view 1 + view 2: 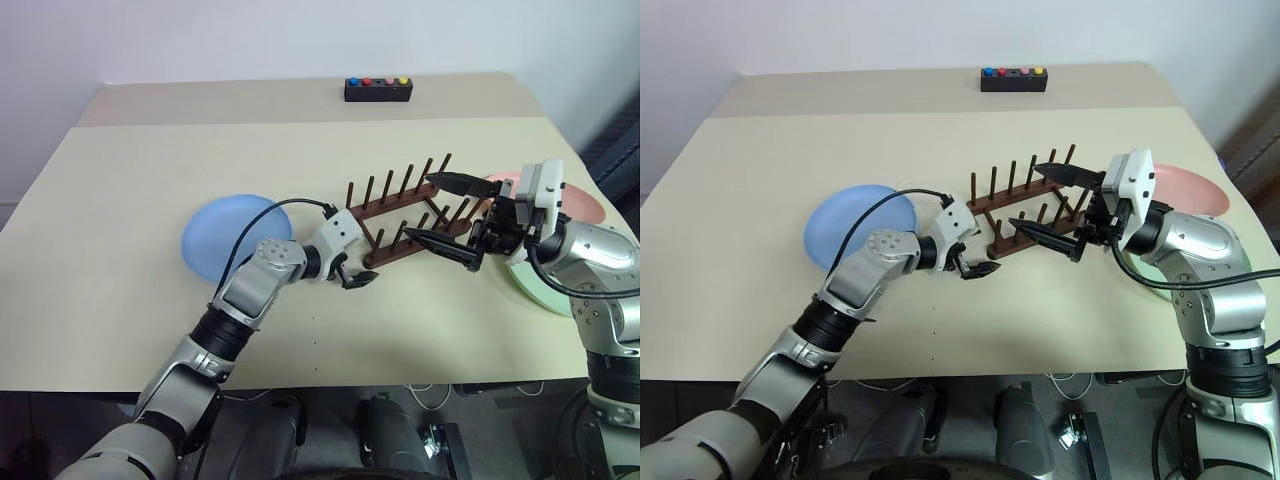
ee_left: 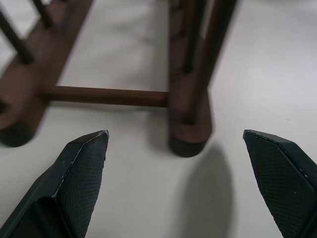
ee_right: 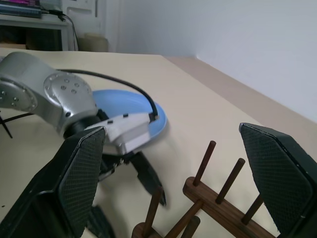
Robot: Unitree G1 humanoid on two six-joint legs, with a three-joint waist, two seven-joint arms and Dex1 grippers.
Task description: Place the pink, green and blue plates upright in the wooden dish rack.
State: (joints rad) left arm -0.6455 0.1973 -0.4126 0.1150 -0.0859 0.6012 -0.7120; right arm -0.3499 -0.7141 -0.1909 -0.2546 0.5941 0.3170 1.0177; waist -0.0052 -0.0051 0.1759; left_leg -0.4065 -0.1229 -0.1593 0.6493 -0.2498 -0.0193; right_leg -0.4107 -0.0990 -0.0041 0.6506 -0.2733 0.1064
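The wooden dish rack (image 1: 405, 215) stands empty at the table's middle, its pegs upright. The blue plate (image 1: 230, 235) lies flat to its left. The pink plate (image 1: 588, 205) lies flat at the right edge, and the green plate (image 1: 535, 292) lies in front of it, largely hidden under my right arm. My left gripper (image 1: 355, 278) is open and low at the rack's near left end; the wrist view shows a rail end (image 2: 190, 134) between its fingers (image 2: 81, 171). My right gripper (image 1: 418, 206) hovers open over the rack's right half, empty, pointing left.
A small black box with coloured buttons (image 1: 379, 90) sits at the table's far edge. The left arm's black cable (image 1: 300, 205) arcs over the blue plate's rim. The table's right edge runs close behind the pink plate.
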